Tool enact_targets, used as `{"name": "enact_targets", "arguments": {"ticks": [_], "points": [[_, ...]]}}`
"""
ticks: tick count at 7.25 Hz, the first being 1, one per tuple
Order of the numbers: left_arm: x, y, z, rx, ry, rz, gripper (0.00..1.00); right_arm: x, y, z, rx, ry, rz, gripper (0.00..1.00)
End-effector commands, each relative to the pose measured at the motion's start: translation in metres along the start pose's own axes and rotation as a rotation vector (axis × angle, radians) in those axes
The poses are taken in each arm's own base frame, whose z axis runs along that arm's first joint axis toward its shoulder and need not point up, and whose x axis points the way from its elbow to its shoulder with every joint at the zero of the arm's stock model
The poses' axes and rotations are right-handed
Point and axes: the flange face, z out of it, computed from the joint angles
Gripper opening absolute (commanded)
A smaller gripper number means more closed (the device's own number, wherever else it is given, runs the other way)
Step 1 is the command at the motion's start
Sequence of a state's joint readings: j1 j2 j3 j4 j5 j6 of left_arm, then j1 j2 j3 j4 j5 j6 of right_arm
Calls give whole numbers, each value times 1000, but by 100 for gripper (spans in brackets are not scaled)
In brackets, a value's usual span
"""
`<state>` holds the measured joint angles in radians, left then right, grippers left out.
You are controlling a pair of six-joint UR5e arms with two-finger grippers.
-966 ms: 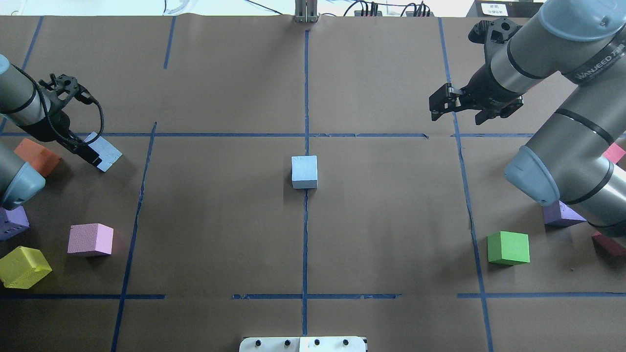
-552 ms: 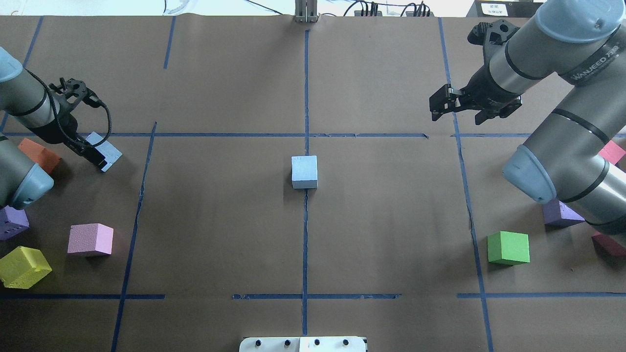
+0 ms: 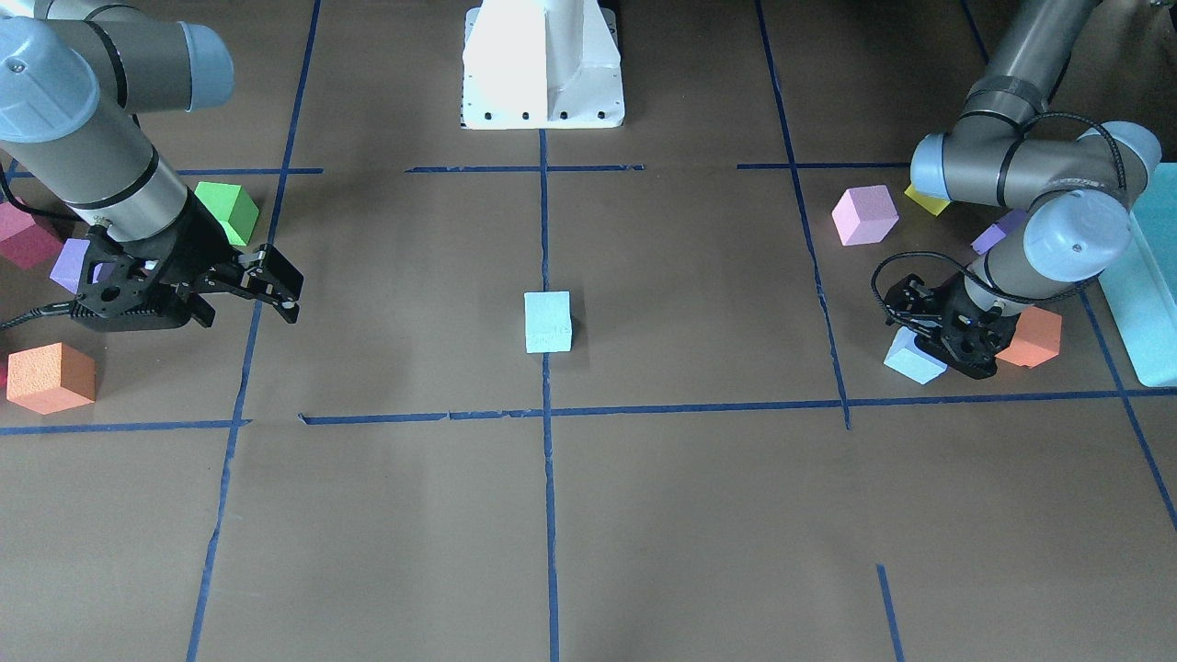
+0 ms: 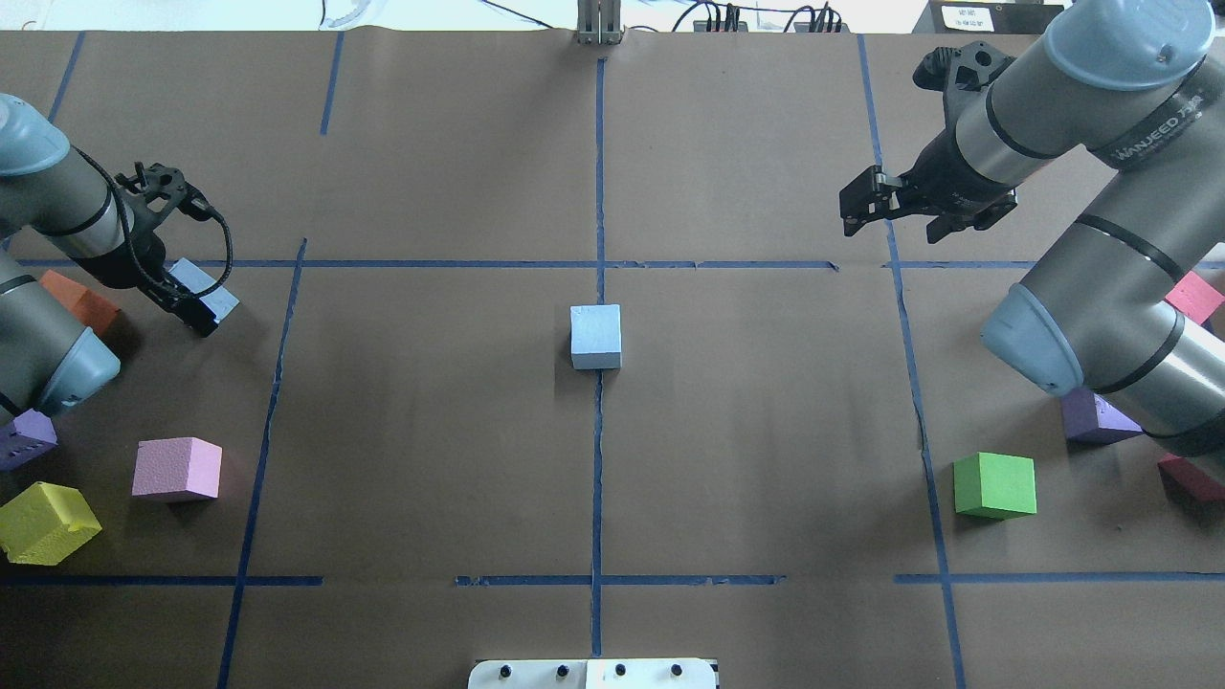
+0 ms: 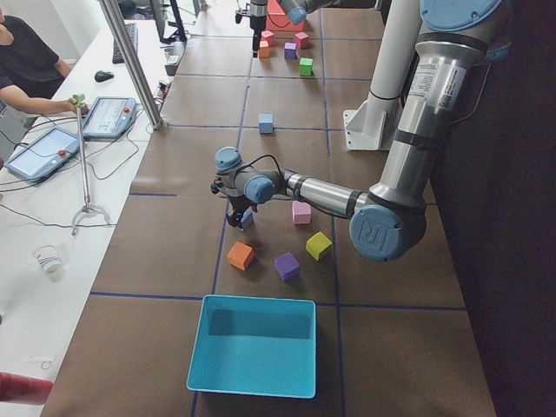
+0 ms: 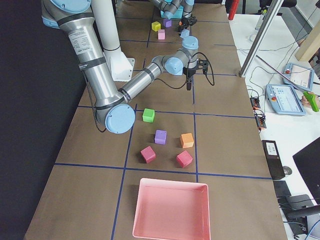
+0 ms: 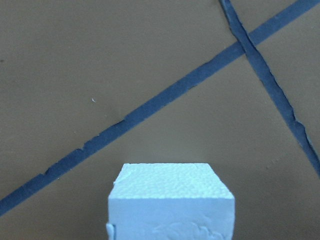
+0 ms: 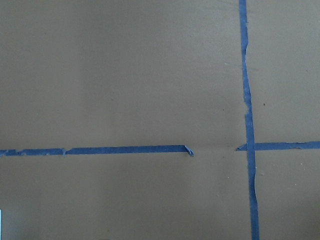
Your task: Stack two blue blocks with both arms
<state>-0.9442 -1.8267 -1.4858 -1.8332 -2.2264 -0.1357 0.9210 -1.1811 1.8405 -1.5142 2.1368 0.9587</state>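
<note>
One pale blue block (image 4: 595,335) sits on the centre tape line, also in the front-facing view (image 3: 548,322). The second blue block (image 4: 206,290) is at the far left, tilted, at my left gripper (image 4: 196,308), which is just starting to close on it low over the paper. It also shows in the front-facing view (image 3: 910,360) and fills the bottom of the left wrist view (image 7: 171,202). My right gripper (image 4: 890,228) is open and empty, hovering at the back right, far from both blocks; it also shows in the front-facing view (image 3: 248,313).
Near the left arm lie an orange cube (image 4: 78,299), a purple cube (image 4: 24,438), a pink cube (image 4: 177,469) and a yellow cube (image 4: 48,522). Near the right arm lie a green cube (image 4: 995,485) and a purple cube (image 4: 1096,418). A teal box (image 5: 252,346) stands at the table's left end.
My left wrist has shifted a little to the right and down over the left blue block. The right gripper and the centre block have stayed in place.
</note>
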Motion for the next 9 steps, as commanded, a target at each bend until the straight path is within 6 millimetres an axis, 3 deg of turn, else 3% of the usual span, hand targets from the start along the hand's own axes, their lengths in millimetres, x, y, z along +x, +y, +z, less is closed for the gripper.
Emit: {"name": "enact_targets", "arguments": {"ticks": [1, 2, 4, 5, 6, 8, 9], "points": [[5, -2, -3, 5, 3, -3, 37, 0, 0, -1, 2, -2, 0, 100], [14, -6, -13, 25, 10, -43, 22, -1, 0, -2, 3, -3, -1, 100], [73, -35, -86, 162, 43, -197, 19, 0, -1, -5, 7, -6, 1, 100], [104, -68, -101, 200, 17, -348, 19, 4, -1, -4, 5, -3, 4, 100], [178, -100, -92, 157, 23, -428, 17, 16, -4, -8, 10, 2, 18, 100], [315, -148, -102, 135, 19, -506, 17, 36, -10, -11, 20, 18, 47, 100], [355, -154, -103, 129, 53, -537, 17, 49, -10, -7, 19, 38, 16, 100]]}}
